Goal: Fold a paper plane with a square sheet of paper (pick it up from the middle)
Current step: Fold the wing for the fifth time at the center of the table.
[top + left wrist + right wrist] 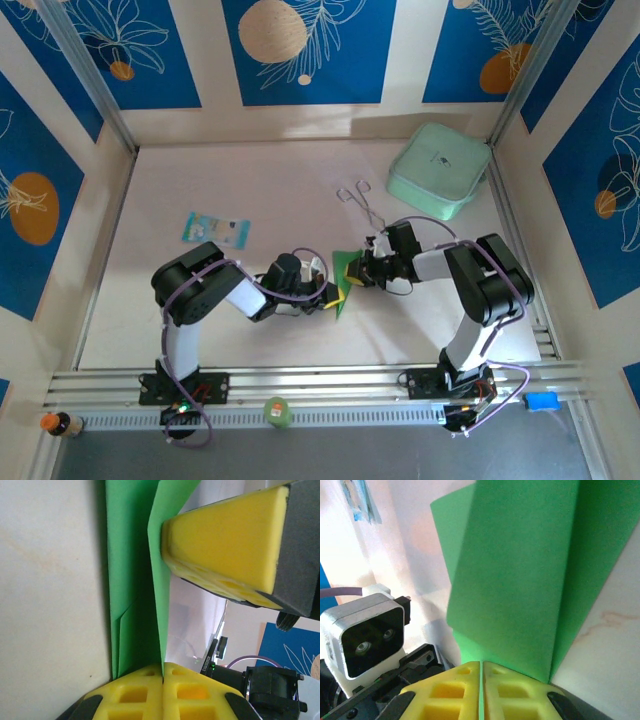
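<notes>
The bright-green square sheet of paper [341, 298] lies folded in creased layers on the table between the two arms, with one flap [161, 605] standing upright. My left gripper [162, 667] is shut on the lower edge of that flap. From the other side, my right gripper [481, 667] is against the same paper [520, 570]; its yellow fingers [225, 545] press the flap's top in the left wrist view. In the top view the left gripper [325, 288] and right gripper [360, 272] meet at the paper. The paper plane is this folded paper.
A pale mint-green box [440, 170] stands at the back right, with metal tongs [362, 205] in front of it. A light-blue packet [214, 230] lies at the left. A small green round thing [277, 411] sits on the front rail.
</notes>
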